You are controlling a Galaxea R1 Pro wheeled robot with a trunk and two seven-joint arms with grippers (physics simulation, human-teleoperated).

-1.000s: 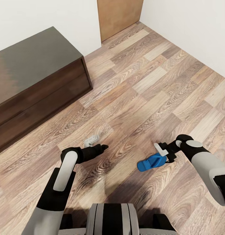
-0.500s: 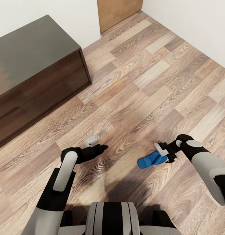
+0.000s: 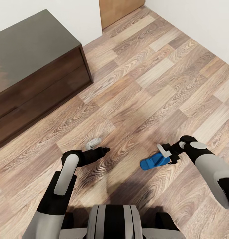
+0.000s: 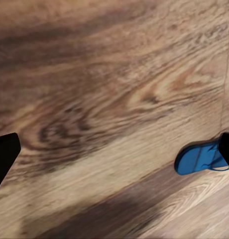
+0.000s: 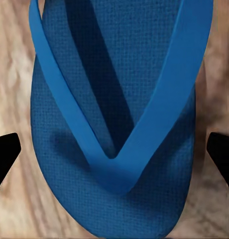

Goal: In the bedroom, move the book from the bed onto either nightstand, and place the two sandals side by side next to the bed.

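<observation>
Bright blue plastic sandal [image 3: 155, 162] on brown wood-plank floor [image 3: 144, 83]: right gripper [image 3: 166, 155], open, not holding it | left gripper [image 3: 96, 145]: spread wide, holding nothing | long dark-brown cabinet [image 3: 35, 76]: well apart from sandal

Blurred wood-plank floor [image 4: 104, 99]; blue sandal [image 4: 199, 158] near frame edge.

- The wood-plank floor [image 3: 151, 83] carries a long dark cabinet [image 3: 35, 76] standing against the white wall.
- A blue sandal [image 3: 154, 162] is resting on the planks.
</observation>
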